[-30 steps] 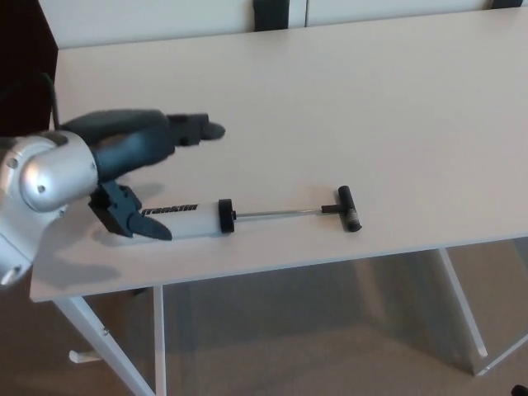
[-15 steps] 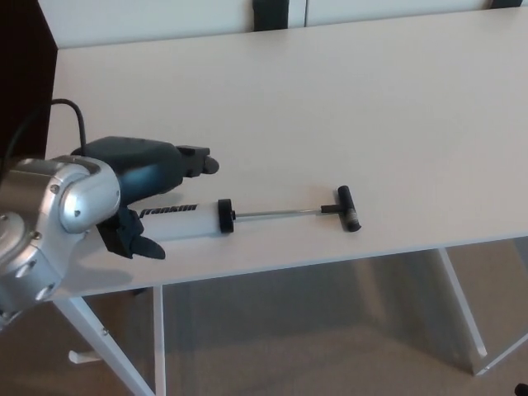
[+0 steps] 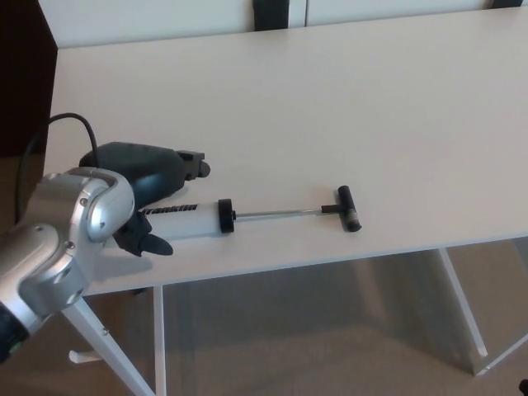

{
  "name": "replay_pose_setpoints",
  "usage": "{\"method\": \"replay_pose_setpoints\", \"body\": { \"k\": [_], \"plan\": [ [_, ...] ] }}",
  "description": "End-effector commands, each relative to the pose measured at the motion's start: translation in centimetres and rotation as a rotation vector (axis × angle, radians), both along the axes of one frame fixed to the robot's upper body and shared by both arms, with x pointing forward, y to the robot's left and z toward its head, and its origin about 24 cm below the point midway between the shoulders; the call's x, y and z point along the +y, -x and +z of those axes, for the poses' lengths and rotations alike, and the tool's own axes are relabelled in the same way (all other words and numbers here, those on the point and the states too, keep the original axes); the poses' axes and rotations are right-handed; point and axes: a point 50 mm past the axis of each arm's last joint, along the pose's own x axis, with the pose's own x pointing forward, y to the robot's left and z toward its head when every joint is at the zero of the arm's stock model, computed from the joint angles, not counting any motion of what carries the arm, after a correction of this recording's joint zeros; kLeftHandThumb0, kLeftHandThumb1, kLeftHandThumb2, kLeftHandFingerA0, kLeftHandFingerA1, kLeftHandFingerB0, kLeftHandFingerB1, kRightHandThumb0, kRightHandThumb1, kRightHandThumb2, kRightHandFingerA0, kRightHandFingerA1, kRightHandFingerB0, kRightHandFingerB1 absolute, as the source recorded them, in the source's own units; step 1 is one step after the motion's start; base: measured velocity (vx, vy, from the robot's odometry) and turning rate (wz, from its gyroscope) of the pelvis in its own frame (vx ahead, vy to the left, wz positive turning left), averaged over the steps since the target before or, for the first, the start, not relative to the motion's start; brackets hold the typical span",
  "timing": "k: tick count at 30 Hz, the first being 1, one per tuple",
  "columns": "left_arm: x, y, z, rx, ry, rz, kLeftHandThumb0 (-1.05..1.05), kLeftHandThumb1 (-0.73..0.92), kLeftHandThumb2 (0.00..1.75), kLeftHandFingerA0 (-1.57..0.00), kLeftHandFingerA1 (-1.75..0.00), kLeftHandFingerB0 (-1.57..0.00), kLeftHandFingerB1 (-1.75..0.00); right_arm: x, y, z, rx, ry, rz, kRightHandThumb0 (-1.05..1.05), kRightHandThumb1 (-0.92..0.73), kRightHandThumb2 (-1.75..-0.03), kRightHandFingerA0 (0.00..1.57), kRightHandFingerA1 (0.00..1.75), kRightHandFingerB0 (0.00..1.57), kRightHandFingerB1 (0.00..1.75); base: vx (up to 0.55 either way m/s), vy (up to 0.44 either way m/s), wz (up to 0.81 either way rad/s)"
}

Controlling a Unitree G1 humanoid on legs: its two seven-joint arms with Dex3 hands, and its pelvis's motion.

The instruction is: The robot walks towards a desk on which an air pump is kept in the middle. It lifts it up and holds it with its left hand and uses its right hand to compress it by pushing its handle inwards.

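Note:
The air pump [image 3: 194,219] lies flat near the front edge of the pale desk [image 3: 330,99]. It has a whitish barrel with black lettering and a black collar [image 3: 225,216]. A thin metal rod is drawn out to the right, ending in a black T-handle [image 3: 348,208]. My left hand [image 3: 157,190] hovers over the barrel's left end, which it hides. Its fingers [image 3: 195,167] lie beyond the barrel and its thumb [image 3: 148,243] lies in front of it, so they are apart on either side. The silver forearm [image 3: 66,239] fills the lower left. My right hand does not show.
The desk's front edge [image 3: 330,262] runs just in front of the pump, with white legs [image 3: 462,305] and floor below. A dark cable [image 3: 49,136] loops off my arm by the desk's left edge. A dark object [image 3: 271,12] stands behind the desk's far edge.
My left arm has come lower, and its fingers have dropped nearer the barrel. The pump has not moved.

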Motion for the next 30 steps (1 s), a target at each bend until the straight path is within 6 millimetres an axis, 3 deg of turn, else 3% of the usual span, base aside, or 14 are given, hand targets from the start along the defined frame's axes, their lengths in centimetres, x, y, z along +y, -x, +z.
{"method": "replay_pose_setpoints", "body": {
  "k": [1,16,17,18,19,21,22,25,30],
  "plan": [
    [0.2,-0.5,-0.1,-0.086,-0.02,0.0,-0.47,0.4,0.63,-0.29,-0.42,-0.15,-0.34,-0.5,-0.1,0.4,0.002,0.034,0.004,-0.3,-0.62,-0.58,0.66,0.45,0.59,0.43,0.0,0.0,0.0],
    [-0.7,-0.8,-0.4,-0.057,-0.006,-0.004,-0.48,0.4,0.65,-0.25,-0.41,-0.16,-0.35,-0.5,-0.6,0.5,-0.015,0.011,-0.009,-0.31,-0.59,-0.56,0.65,0.47,0.61,0.45,0.0,0.0,0.0],
    [-0.7,-0.9,-0.5,-0.056,-0.006,-0.006,-0.49,0.4,0.65,-0.27,-0.41,-0.16,-0.35,-0.5,-0.6,0.5,-0.017,0.011,-0.013,-0.35,-0.48,-0.85,0.61,0.63,0.61,0.61,0.0,0.0,0.0],
    [-0.7,-0.9,-0.5,-0.056,-0.007,-0.008,-0.49,0.4,0.65,-0.27,-0.41,-0.16,-0.35,-0.5,-0.6,0.5,-0.019,0.012,-0.015,-0.35,-0.48,-0.85,0.61,0.63,0.61,0.61,0.0,0.0,0.0],
    [-0.7,-0.9,-0.6,-0.055,-0.009,-0.009,-0.49,0.4,0.66,-0.28,-0.42,-0.16,-0.35,-0.5,-0.7,0.6,-0.016,0.015,-0.016,-0.33,-0.59,-0.58,0.67,0.47,0.65,0.46,0.0,0.0,0.0],
    [-0.7,-0.9,-0.6,-0.055,-0.011,-0.009,-0.49,0.4,0.66,-0.28,-0.42,-0.16,-0.35,-0.5,-0.7,0.6,-0.014,0.018,-0.017,-0.33,-0.59,-0.58,0.67,0.47,0.65,0.46,0.0,0.0,0.0],
    [-0.7,-0.9,-0.7,-0.052,-0.011,-0.009,-0.49,0.4,0.65,-0.28,-0.41,-0.17,-0.35,-0.5,-0.7,0.6,-0.013,0.022,-0.016,-0.32,-0.5,-0.87,0.62,0.63,0.58,0.61,0.0,0.0,0.0],
    [-0.6,-1.0,-0.9,-0.045,-0.012,-0.007,-0.5,0.4,0.66,-0.29,-0.42,-0.16,-0.35,-0.5,-0.8,0.6,-0.011,0.026,-0.014,-0.31,-0.48,-0.86,0.59,0.63,0.53,0.59,0.0,0.0,0.0],
    [-0.5,-0.9,-1.2,-0.039,-0.023,-0.005,-0.5,0.4,0.66,-0.28,-0.42,-0.18,-0.36,-0.6,-0.8,0.6,-0.016,0.012,-0.019,-0.33,-0.51,-0.86,0.6,0.62,0.58,0.6,0.0,0.0,0.0]
  ]
}}
